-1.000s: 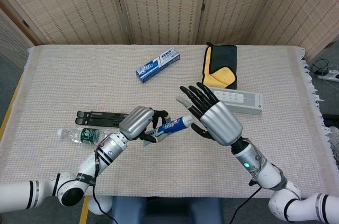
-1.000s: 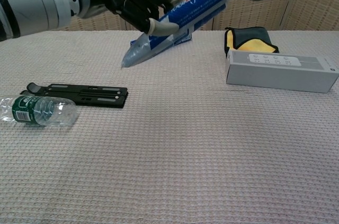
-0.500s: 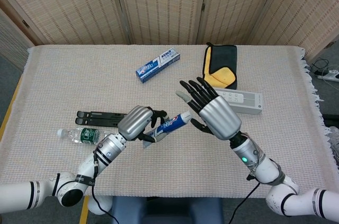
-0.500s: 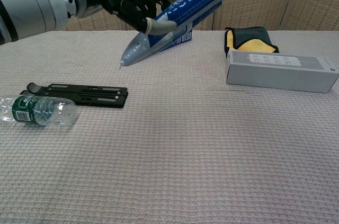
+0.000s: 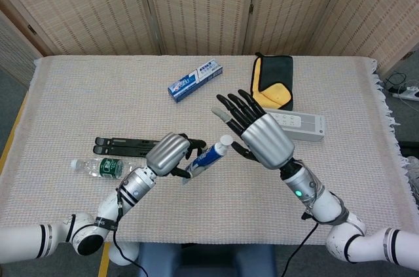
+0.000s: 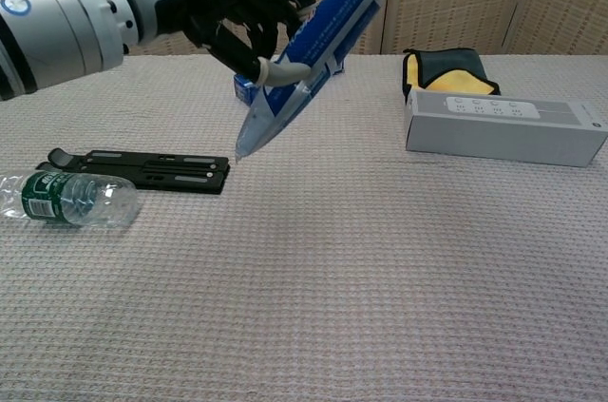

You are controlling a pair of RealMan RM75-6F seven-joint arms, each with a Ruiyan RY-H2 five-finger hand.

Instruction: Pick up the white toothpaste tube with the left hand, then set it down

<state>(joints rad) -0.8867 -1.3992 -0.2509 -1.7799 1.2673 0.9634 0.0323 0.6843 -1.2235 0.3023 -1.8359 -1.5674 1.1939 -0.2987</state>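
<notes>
Gripping the toothpaste tube (image 6: 309,55) aloft, tilted above the counter (image 6: 380,259), the left hand (image 5: 171,153) has only the set-down left.

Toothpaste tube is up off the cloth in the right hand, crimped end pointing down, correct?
Not quite: the left hand holds the toothpaste tube, as the chest view shows. The right hand is open beside its cap. The rest is right.
</notes>
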